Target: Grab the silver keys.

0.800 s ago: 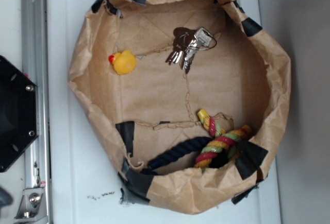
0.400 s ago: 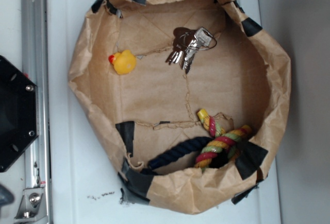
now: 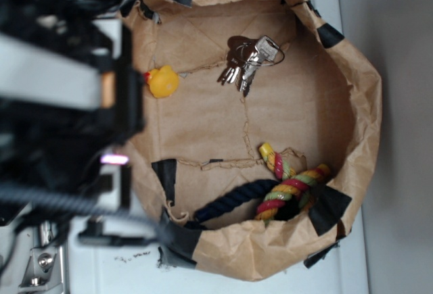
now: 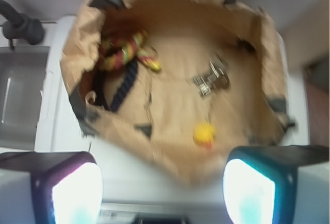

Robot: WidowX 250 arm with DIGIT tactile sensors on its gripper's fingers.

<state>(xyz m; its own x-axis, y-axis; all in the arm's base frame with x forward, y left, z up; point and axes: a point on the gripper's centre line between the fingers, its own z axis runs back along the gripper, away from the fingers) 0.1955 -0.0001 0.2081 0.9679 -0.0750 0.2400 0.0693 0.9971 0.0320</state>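
End effector (image 4: 162, 183) open – hovers outside paper bag (image 3: 352, 105) rim, well apart from silver keys (image 3: 249, 57).

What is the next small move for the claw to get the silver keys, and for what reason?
Probably move the claw forward over the paper bag's rim toward the silver keys, staying high. The wrist view shows the claw's open fingers outside the near rim, and the keys lie deeper inside, past the yellow duck. Nothing is gripped yet, so descending now would likely hit the bag wall.
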